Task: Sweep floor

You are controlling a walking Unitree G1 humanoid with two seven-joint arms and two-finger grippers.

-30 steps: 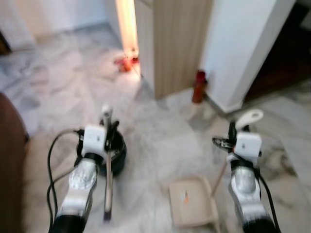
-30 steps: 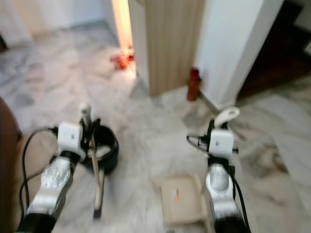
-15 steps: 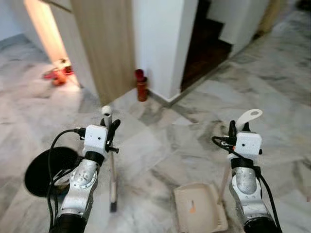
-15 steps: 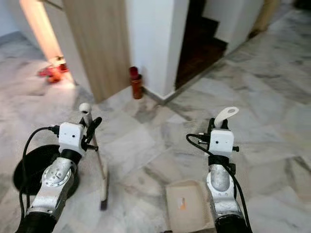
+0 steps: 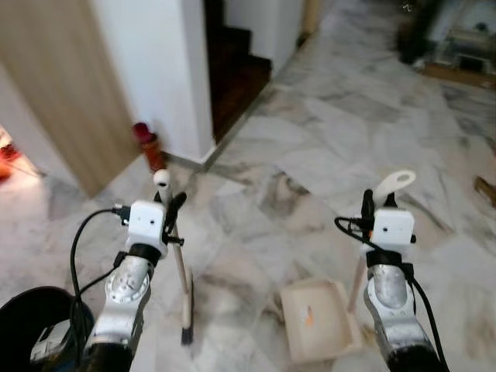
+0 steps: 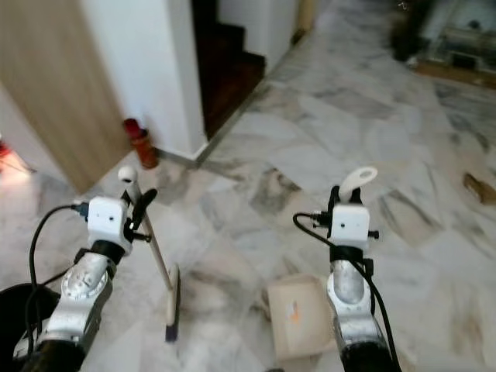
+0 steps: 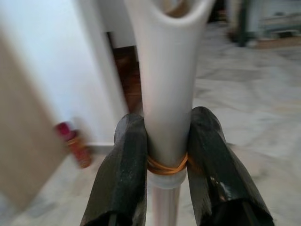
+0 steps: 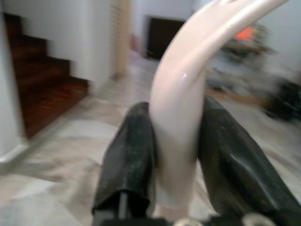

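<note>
While gripped: broom [image 5: 180, 271], dustpan [image 5: 316, 319].

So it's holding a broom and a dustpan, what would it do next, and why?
Probably walk on toward the brown scrap on the marble floor to its right. The left gripper already clamps the broom and the right gripper the dustpan, whose tray looks almost bare, and no dirt shows near the broom head.
</note>
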